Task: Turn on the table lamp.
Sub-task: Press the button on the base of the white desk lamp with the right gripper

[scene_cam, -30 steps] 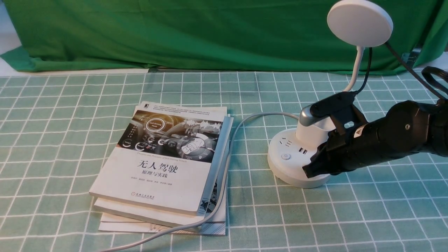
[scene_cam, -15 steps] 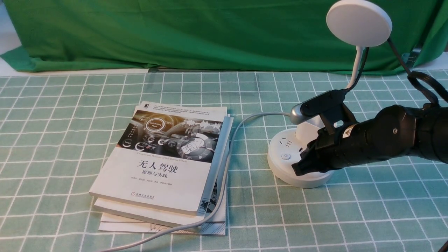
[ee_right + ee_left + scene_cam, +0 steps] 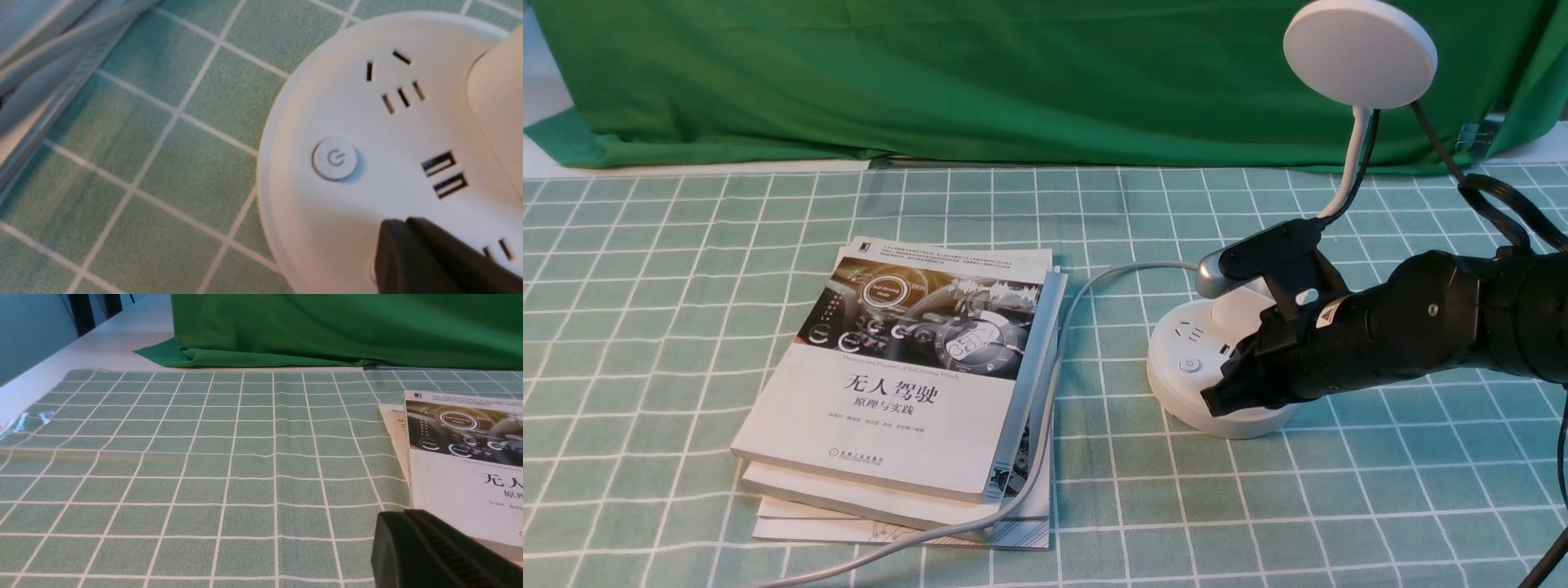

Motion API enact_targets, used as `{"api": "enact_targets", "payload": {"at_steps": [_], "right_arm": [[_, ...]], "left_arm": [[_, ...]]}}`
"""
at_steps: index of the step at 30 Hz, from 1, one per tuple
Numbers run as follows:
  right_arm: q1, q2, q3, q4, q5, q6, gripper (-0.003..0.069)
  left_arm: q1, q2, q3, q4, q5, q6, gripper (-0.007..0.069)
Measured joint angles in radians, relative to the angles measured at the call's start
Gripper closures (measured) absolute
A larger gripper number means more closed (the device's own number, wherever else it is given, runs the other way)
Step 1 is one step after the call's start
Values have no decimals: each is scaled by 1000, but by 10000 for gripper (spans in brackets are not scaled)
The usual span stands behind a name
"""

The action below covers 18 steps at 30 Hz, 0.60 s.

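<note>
From the front, the table lamp [image 3: 1172, 385] stands at the right of the tabletop [image 3: 686, 286]. The closed right hand [image 3: 1213, 400] hovers over its base, with the power button [image 3: 1190, 365] just to the left. In the left wrist view, the left hand [image 3: 429, 547] is by the book [image 3: 461, 457], and it is closed and empty. In the right wrist view, the button lies just ahead.

books [image 3: 890, 392]: stacked on checked tablecloth [image 3: 645, 327] | green backdrop [image 3: 931, 82]: behind

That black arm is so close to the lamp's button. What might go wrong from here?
The shut right end effector is over the base of the table lamp, beside the power button, not on it. Risk one: it comes down off-centre and misses, or pokes the USB ports next to it. Risk two: a sideways push may slide or tip the lamp, whose disc head sits high on a thin neck.
</note>
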Motion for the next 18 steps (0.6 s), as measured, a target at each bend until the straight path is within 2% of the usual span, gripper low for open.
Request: {"api": "enact_targets", "payload": {"at_steps": [18], "right_arm": [[-1,13,-10,-11,29,0,619]], "left_arm": [[0,0,0,1,0,0,603]]}}
